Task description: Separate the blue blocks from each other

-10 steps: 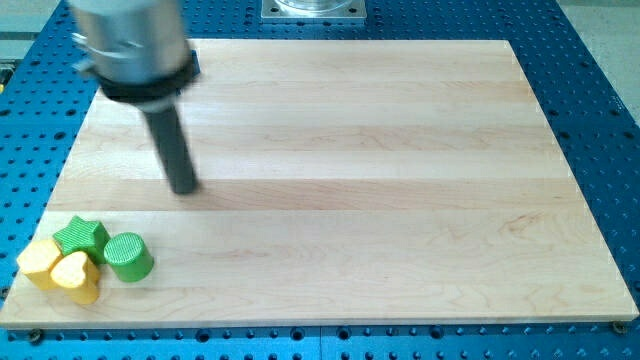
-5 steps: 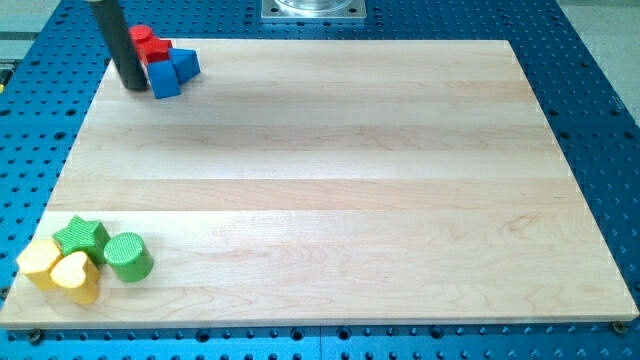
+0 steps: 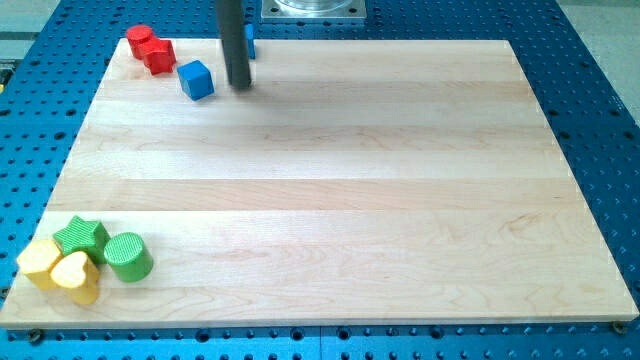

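No pincer on arm; rod holds nothing. My tip (image 3: 240, 86) rests on board near view's top, just right of blue cube (image 3: 197, 79), not touching. Second blue block (image 3: 249, 40) sits mostly hidden behind rod, shape unclear. Cube stands slightly turned, no evident long axis. Red blocks (image 3: 151, 48) left of cube.

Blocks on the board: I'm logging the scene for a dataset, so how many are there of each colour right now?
Red: 2, red blocks touching at the view's top left.
Blue: 2, a blue cube and a blue block mostly hidden behind the rod; my tip sits between them.
Green: 2, green star, green cylinder.
Yellow: 2, yellow blocks.
Total: 8
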Available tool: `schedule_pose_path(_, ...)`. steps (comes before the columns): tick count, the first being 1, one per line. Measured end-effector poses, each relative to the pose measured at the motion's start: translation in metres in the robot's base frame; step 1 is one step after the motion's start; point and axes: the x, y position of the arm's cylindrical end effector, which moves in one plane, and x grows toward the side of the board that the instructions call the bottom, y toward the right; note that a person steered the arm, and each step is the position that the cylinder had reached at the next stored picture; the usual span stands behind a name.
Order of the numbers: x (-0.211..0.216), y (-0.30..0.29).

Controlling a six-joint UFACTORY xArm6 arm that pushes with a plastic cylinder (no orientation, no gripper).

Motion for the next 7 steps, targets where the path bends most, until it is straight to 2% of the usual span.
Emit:
schedule_pose_path(1, 0.008, -0.072)
schedule_pose_path(2, -0.027, -0.078)
schedule_pose_path(3, 0.013, -0.072)
schedule_pose_path(4, 0.018, -0.048)
schedule_pose_path(6, -0.057, -0.025)
schedule_pose_path(7, -0.052, 0.005)
